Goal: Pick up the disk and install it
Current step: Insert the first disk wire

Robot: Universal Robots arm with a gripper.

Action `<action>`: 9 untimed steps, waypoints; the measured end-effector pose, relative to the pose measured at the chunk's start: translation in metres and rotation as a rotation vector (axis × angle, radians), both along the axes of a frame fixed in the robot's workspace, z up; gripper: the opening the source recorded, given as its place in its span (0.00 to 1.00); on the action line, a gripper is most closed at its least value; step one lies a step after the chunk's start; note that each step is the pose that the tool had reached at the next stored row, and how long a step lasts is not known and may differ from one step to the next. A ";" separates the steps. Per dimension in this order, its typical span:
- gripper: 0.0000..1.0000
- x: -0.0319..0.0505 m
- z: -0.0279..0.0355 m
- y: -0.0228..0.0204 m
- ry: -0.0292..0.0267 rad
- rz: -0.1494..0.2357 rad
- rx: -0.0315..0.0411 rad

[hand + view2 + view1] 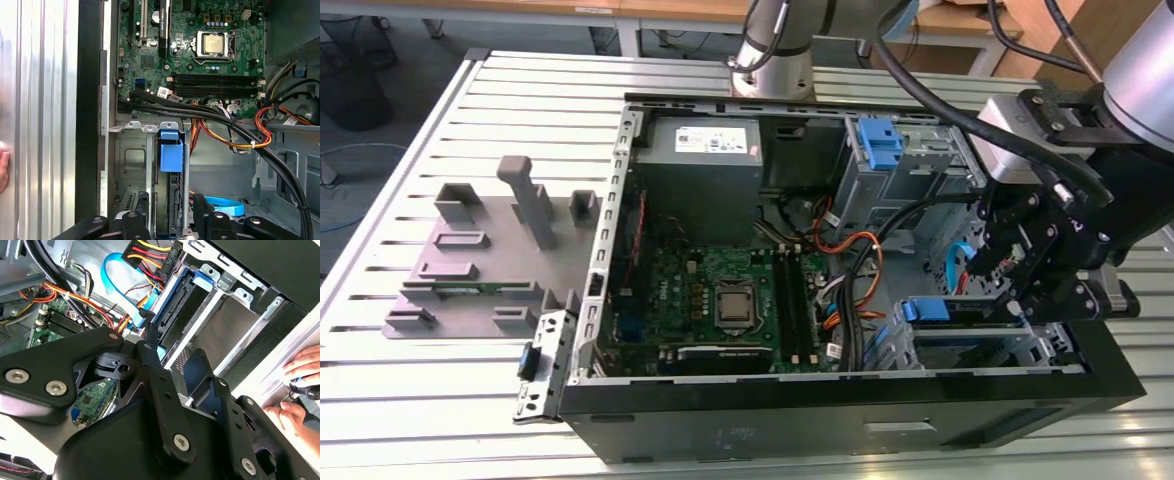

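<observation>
The hand (pixel 1006 300) hangs low inside the open computer case (pixel 854 405) on the slatted table (pixel 400 385), right at the drive cage. The disk (pixel 170 152) stands edge-on in the cage slot directly ahead of the hand. I cannot tell whether the hand clamps it. The motherboard (pixel 200 75) lies beyond the disk, and a person's hand (pixel 305 365) is outside the nearest case wall.

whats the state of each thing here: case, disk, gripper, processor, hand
case: on its side, panel off, open
disk: on edge in a drive bay, blue frame on; seating unclear
gripper: at that bay, astride the disk
processor: bare, no cooler
hand: on the table beside the case
</observation>
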State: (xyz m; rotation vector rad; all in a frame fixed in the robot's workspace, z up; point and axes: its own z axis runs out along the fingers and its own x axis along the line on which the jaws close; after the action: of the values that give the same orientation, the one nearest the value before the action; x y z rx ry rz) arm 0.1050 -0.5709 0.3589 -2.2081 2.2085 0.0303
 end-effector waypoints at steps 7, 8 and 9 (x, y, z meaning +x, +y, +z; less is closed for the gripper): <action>0.48 0.0000 0.0047 0.0000 0.0000 0.000 0.0000; 0.48 0.0000 0.0060 0.0000 0.0000 0.000 -0.0001; 0.48 0.0000 0.0070 0.0000 0.0000 0.000 0.0000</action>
State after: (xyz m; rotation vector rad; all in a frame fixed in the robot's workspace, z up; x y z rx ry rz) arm 0.1050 -0.5709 0.3658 -2.2080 2.2085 0.0303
